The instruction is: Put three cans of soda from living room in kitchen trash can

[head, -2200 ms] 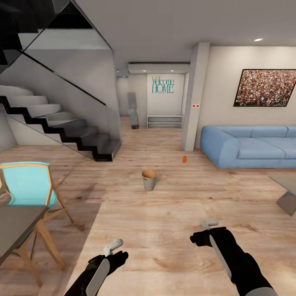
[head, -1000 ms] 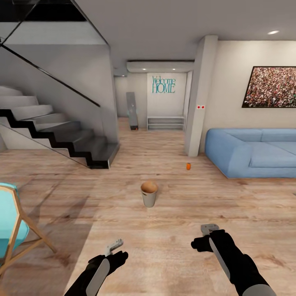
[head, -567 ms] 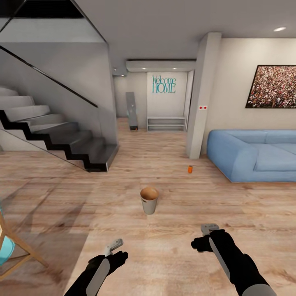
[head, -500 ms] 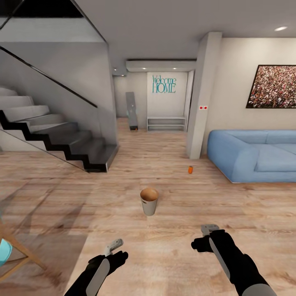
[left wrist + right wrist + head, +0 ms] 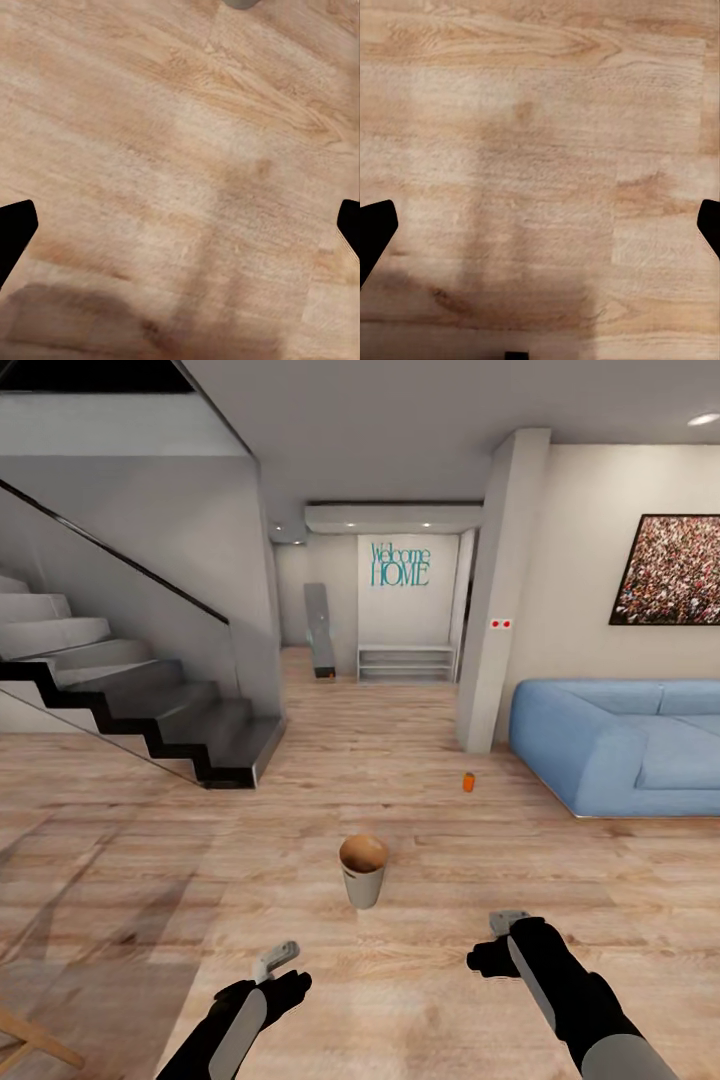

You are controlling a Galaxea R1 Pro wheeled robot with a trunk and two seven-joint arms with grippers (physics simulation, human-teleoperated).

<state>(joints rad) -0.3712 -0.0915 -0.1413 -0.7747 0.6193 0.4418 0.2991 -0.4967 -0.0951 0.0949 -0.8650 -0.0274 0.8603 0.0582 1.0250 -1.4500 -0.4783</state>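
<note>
On the plank floor (image 5: 420, 960) ahead stands the tash can (image 5: 363, 871), an orange soda can (image 5: 468, 782) beyond it near the sofa (image 5: 620, 745). Both the left gripper (image 5: 180, 225) and right gripper (image 5: 540, 225) hang spread wide, empty.

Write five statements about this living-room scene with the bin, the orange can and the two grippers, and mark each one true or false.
1. The trash can stands upright on the plank floor. True.
2. The orange can of soda lies inside the trash can. False: it stands on the floor beyond the bin, toward the blue sofa.
3. The left gripper holds a can. False: its fingers are spread wide with bare floor between them.
4. The right gripper is open and empty. True.
5. The staircase is on the right of the head view. False: it is on the left; the sofa is on the right.
</note>
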